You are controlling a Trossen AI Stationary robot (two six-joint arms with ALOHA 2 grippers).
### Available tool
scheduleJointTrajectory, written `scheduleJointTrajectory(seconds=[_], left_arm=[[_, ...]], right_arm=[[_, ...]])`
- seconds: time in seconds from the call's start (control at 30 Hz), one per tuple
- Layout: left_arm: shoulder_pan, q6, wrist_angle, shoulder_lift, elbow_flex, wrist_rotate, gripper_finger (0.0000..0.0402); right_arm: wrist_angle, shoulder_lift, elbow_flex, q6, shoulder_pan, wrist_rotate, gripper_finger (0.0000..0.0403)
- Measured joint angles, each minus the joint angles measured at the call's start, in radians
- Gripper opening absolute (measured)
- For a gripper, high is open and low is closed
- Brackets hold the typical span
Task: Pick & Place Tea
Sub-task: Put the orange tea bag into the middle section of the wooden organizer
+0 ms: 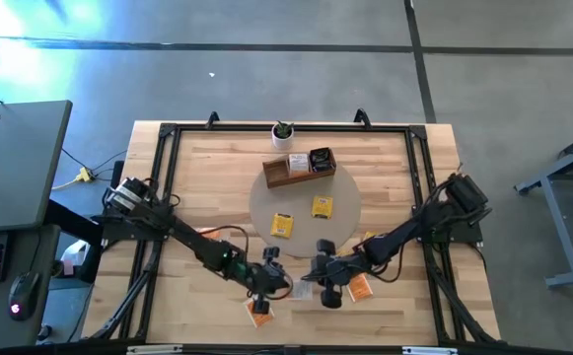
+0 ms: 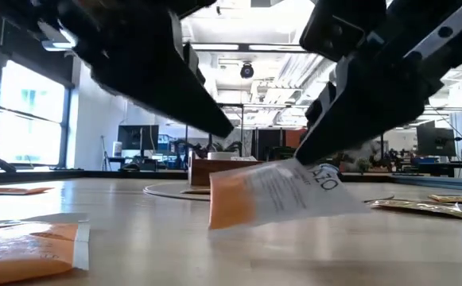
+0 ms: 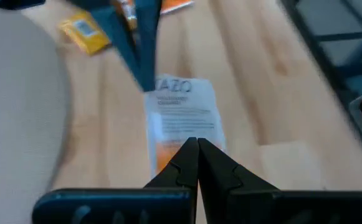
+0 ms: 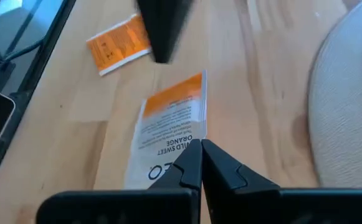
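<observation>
Left gripper [image 3: 197,144]: near table edge; fingers shut but empty, just above the held sachet [image 3: 184,121]
Right gripper [image 4: 200,146]: facing the left one; fingers clamped on the white end of that sachet
Held sachet: lifted, tilted, between both grippers
Other sachets: two yellow [image 1: 282,225] on round mat [image 1: 262,202]; orange ones [image 1: 259,310] on the wood
Wooden tray [image 1: 284,173]: far side of mat

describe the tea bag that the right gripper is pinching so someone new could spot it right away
Start at the round beige mat mid-table, then go to the table's near edge, where the left gripper and right gripper meet. The sachet hangs between them, only the right one shut on it, at the white end. Unlike the flat sachets around, it is lifted, white-labelled with an orange end.
</observation>
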Motion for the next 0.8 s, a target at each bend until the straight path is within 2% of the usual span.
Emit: scheduleJointTrajectory(seconds=[0.13, 0.37, 0.53, 0.67, 0.8], left_arm=[[0.002, 0.0, -0.003, -0.002, 0.0, -0.074, 0.0], [0.002, -0.016, -0.133, -0.081, -0.001, -0.215, 0.0], [0.002, -0.079, -0.251, -0.157, -0.001, -0.393, 0.0], [0.002, -0.105, -0.316, -0.212, 0.0, -0.451, 0.0], [0.002, -0.105, -0.338, -0.255, 0.002, -0.462, 0.0]], right_arm=[[-0.062, -0.042, 0.0, -0.068, -0.019, 0.029, 0.0001], [-0.209, -0.119, 0.001, -0.217, -0.104, 0.112, 0.0001], [-0.266, -0.156, 0.002, -0.363, -0.223, 0.15, 0.0], [-0.264, -0.187, 0.002, -0.518, -0.333, 0.167, 0.0], [-0.262, -0.247, 0.002, -0.639, -0.45, 0.171, 0.0]])
